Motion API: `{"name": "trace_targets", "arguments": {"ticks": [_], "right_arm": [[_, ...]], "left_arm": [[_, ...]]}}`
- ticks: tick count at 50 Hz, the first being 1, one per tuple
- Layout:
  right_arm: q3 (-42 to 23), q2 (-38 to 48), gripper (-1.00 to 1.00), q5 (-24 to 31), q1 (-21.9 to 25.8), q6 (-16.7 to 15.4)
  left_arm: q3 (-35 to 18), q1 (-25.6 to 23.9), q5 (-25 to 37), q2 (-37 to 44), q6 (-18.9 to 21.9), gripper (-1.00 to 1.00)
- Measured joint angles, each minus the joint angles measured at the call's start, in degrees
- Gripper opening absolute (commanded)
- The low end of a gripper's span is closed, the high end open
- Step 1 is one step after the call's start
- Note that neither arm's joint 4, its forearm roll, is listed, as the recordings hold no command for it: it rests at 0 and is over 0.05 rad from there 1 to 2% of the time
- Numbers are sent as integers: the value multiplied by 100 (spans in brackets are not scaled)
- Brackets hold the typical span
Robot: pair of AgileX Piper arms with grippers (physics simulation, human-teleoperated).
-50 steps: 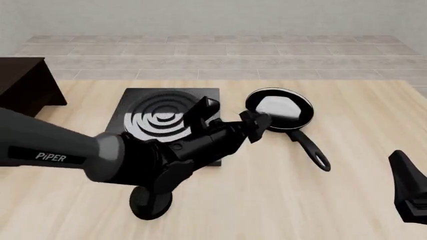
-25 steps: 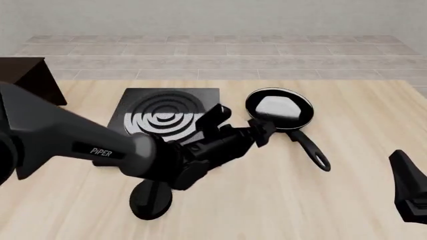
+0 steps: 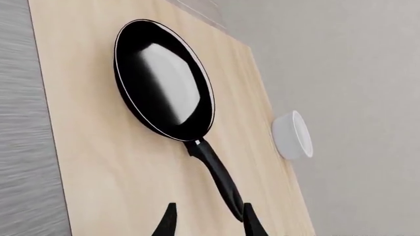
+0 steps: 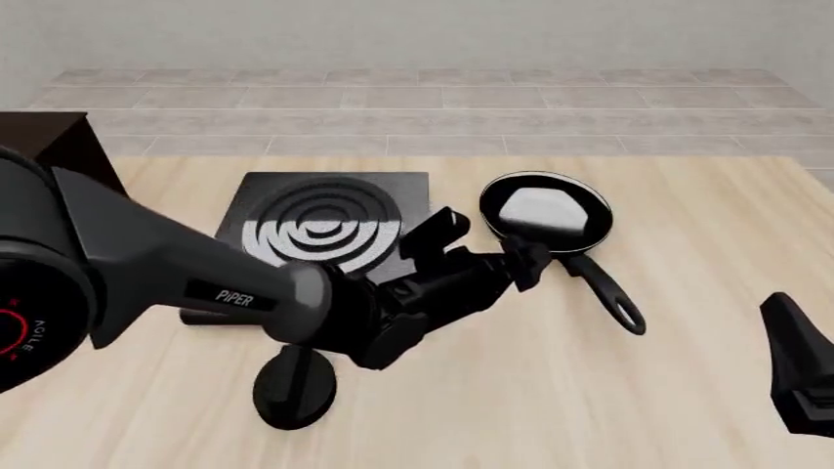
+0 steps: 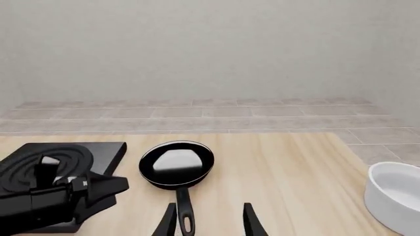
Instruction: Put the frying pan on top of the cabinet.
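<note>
A: How are the left gripper (image 4: 489, 244) and its fingers (image 3: 252, 223) set?

B: Spread apart, gripping nothing. In the left wrist view the two dark tips stand with a gap between them, and the far end of the pan's handle lies just at that gap, close to one tip. I cannot tell whether it touches.

A: Where is the frying pan (image 4: 546, 214)?

B: Flat on the counter (image 4: 678, 225), to the right of the square stove plate (image 4: 322, 234) in the front view. Its handle runs toward the near right, ending in a loop. The left arm reaches across the stove plate, and its fingers sit by the pan's near-left rim.

A: Anything in the pan?

B: Only a bright reflection on its shiny inside. Nothing lies in it.

A: And the right gripper (image 5: 208, 219)?

B: Its fingers are parted too and hold nothing. The right wrist view shows both tips low down, with the loop end of the handle between them but farther off. In the front view, that arm sits at the near right edge, well apart from the pan.

A: The cabinet (image 4: 59, 147)?

B: At the far left, a dark box with a flat top, well apart from the pan.

A: Other containers?

B: A white bowl (image 5: 394, 196) at the right end of the counter; I see nothing in it. A round black knob (image 4: 295, 386) sits near the front, under the left arm.
</note>
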Motion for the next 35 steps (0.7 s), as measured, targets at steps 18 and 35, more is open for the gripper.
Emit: {"name": "trace_targets", "arguments": {"ticks": [18,35], "right_arm": [[0,-3,100,1,-8,22],[0,8,100,-19,-19,61]], "left_arm": [[-311,-126,85,252,5,100],[-688,-228,197,559,-13,100]]}}
